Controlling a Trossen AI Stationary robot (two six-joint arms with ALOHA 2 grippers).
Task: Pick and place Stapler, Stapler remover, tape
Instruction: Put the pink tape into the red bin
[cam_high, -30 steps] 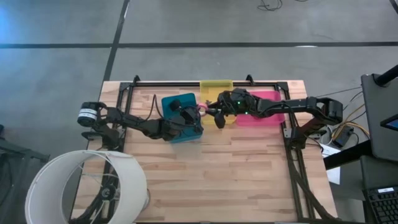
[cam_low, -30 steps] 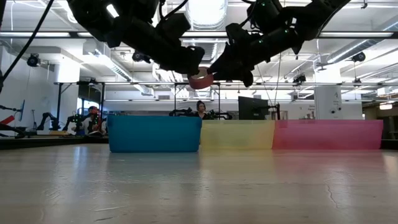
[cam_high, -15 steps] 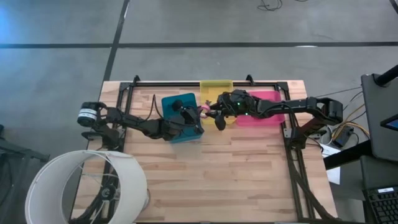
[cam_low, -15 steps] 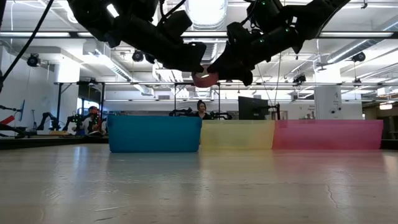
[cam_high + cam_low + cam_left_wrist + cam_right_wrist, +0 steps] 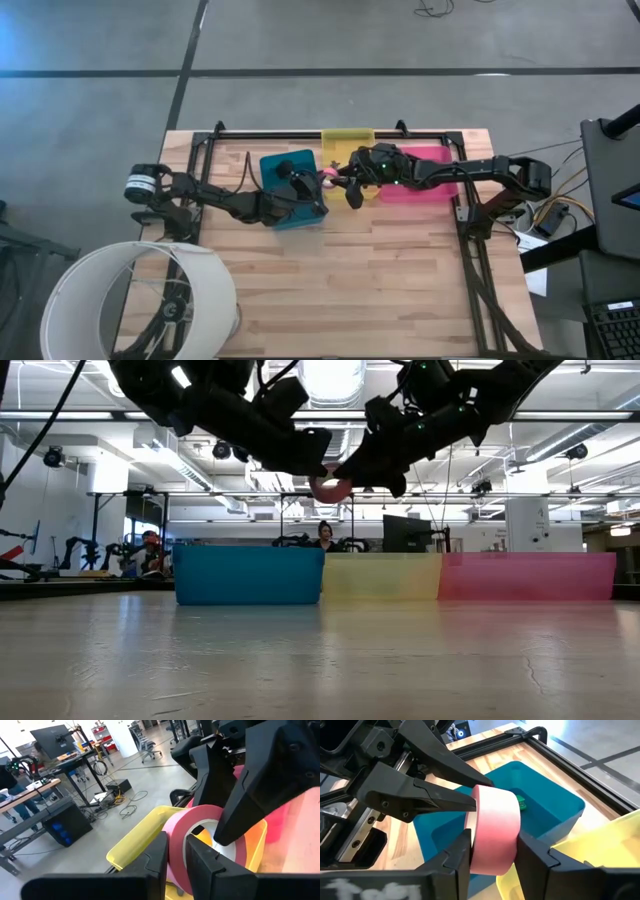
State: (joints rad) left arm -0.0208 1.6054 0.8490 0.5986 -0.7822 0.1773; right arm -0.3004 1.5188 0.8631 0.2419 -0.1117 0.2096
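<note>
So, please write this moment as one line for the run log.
left claw: shut on pink tape roll | right claw: closing on same roll | position: in air above bins

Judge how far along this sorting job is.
Done: only a small green item shows inside the blue bin. In hand: the left end effector and right end effector both grip one pink tape roll in mid-air. Left: one must release, and the roll needs placing.

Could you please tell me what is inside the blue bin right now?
In the right wrist view, the blue bin holds one small green object on its floor. The pink tape roll, gripped by the left gripper and right gripper, covers the rest.
</note>
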